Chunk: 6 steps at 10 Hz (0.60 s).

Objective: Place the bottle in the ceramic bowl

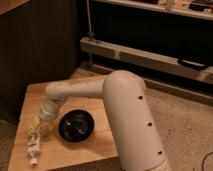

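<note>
The slim white bottle (33, 145) with a dark label lies on the wooden table (95, 150) near its front left corner, cap end toward the front edge. The glossy black ceramic bowl (76, 126) sits just right of it, with nothing in it. My gripper (39, 128) is low over the bottle's far end, between the bottle and the bowl's left rim. The white arm reaches to it from the right and hides part of the table behind.
The table's left and front edges lie close to the bottle. A dark cabinet stands behind on the left. A metal rack base (145, 57) runs along the floor behind the table. Speckled floor lies to the right.
</note>
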### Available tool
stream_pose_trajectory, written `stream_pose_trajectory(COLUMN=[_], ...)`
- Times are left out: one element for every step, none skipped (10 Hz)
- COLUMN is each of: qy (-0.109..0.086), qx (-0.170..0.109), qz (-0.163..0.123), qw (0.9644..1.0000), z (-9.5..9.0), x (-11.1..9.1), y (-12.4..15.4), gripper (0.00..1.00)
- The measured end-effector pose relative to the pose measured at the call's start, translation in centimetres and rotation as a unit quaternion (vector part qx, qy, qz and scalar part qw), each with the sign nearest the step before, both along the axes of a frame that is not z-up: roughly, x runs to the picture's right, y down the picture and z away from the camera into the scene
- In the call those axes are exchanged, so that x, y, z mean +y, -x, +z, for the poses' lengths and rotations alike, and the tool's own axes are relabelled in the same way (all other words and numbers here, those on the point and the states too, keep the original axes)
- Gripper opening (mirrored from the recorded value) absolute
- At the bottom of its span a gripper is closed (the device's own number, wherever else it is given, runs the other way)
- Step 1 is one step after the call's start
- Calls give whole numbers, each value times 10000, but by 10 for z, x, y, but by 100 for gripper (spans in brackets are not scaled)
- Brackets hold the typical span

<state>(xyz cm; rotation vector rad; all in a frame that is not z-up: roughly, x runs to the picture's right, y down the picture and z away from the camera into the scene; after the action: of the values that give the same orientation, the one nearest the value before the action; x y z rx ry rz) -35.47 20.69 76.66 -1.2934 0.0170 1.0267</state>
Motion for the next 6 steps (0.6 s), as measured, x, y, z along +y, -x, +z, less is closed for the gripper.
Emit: stream_pose_trajectory(qy=[15,33,67,97,123,152], qx=[3,1,3,17,31,37], qz=[-9,-31,-69,-100,-125,-165], qw=[10000,10000,10000,9999,9998,9997], z=[1,1,2,4,6,7], x=[4,8,14,19,22,26], y=[3,5,10,12,14,18], gripper=[65,65,65,65,65,65])
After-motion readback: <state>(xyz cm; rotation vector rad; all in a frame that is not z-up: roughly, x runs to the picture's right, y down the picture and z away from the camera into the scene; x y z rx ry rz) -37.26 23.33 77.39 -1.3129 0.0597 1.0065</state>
